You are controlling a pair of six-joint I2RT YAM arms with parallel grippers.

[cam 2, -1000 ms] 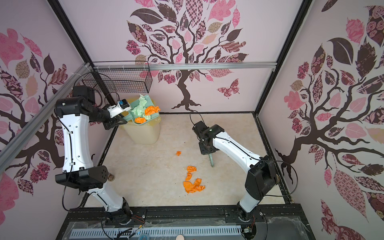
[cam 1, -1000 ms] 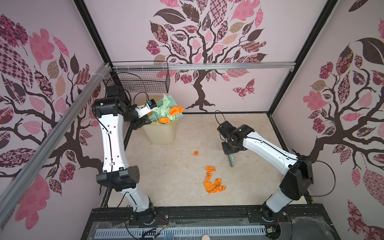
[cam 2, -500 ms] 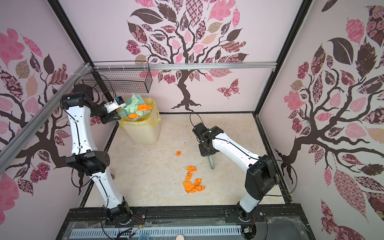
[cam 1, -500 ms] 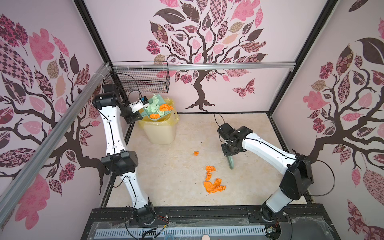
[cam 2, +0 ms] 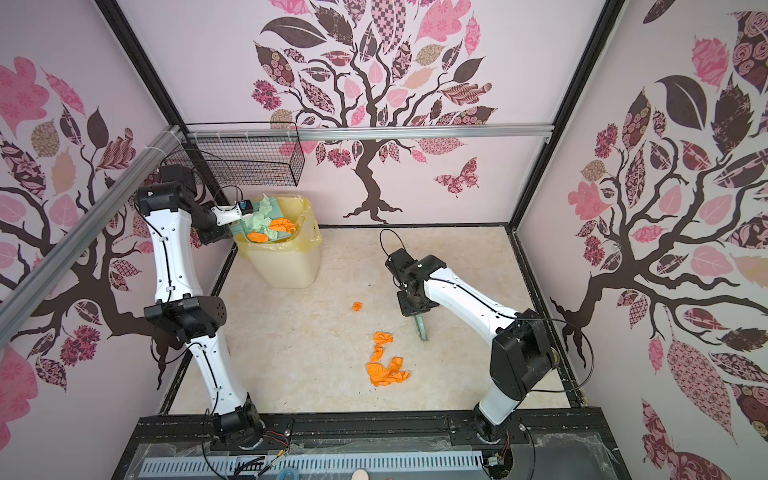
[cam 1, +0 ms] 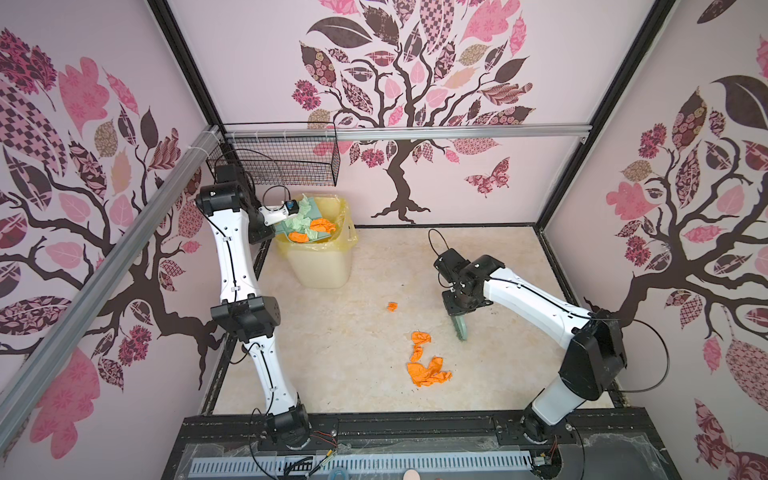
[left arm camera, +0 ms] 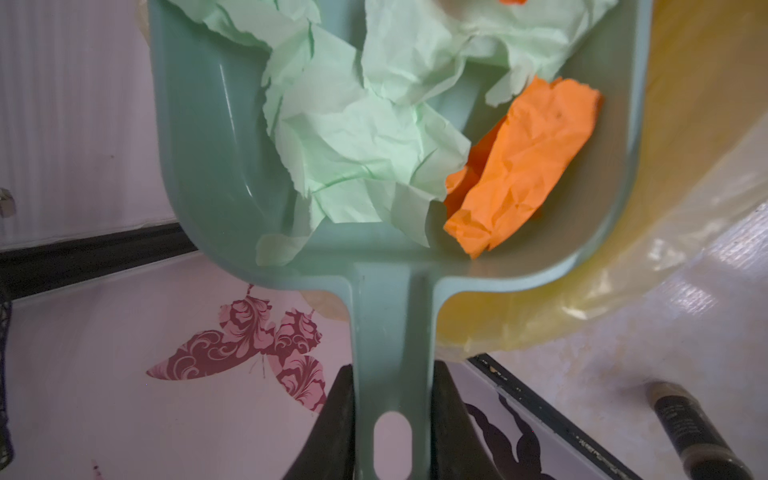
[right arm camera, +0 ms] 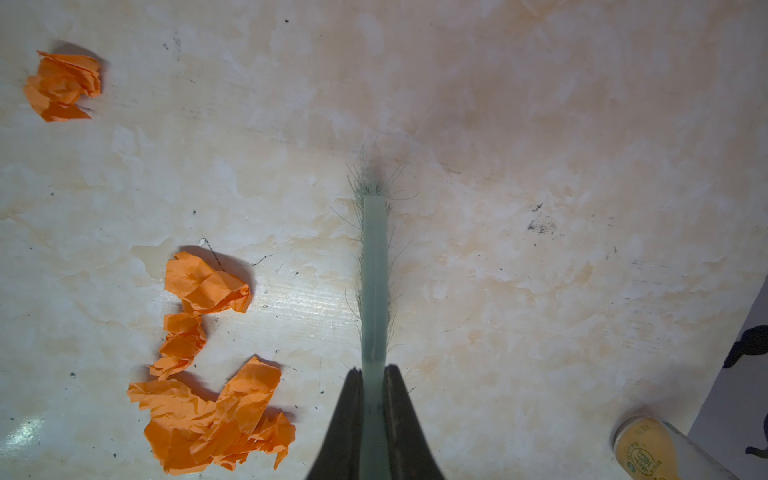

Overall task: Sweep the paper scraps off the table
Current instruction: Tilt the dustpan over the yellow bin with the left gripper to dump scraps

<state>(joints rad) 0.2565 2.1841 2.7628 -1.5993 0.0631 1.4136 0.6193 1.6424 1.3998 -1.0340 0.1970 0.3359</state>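
The left pincer (left arm camera: 392, 370) is clamped on the teal dustpan (left arm camera: 216, 166) handle, holding mint and orange paper scraps (left arm camera: 365, 158) over the yellow-lined bin (cam 1: 324, 266), while the right pincer (right arm camera: 372, 370) grips the brush (right arm camera: 374, 270) beside orange scraps (right arm camera: 208, 291) lying on the counter (cam 1: 332, 353).

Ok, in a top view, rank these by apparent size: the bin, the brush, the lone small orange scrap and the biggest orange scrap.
1. bin
2. biggest orange scrap
3. brush, only partly visible, so its place against that scrap is unsure
4. lone small orange scrap
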